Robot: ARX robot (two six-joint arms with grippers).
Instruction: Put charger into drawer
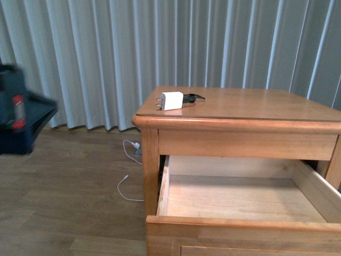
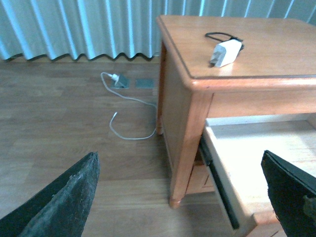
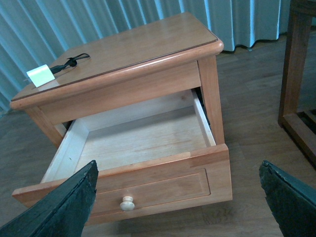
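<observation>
One charger [image 1: 171, 100], laid flat on the nightstand [image 1: 250, 104] top, far ahead of left gripper [image 2: 178, 154] and right gripper [image 3: 177, 163], both spread wide and empty-jawed. Long axis crosswise, prongs turned toward the left gripper's side. One drawer [image 3: 163, 185] pulled open just before the right jaws; one white cable [image 2: 129, 103] sprawled on the floor beyond the left jaws.

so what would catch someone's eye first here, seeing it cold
The honey-brown wooden nightstand's upper drawer stands pulled wide open, its pale bare-wood interior showing nothing inside. On the nightstand top, near its left edge in the front view, lies the small white boxy charger with its thin black cable bundled beside it.
</observation>
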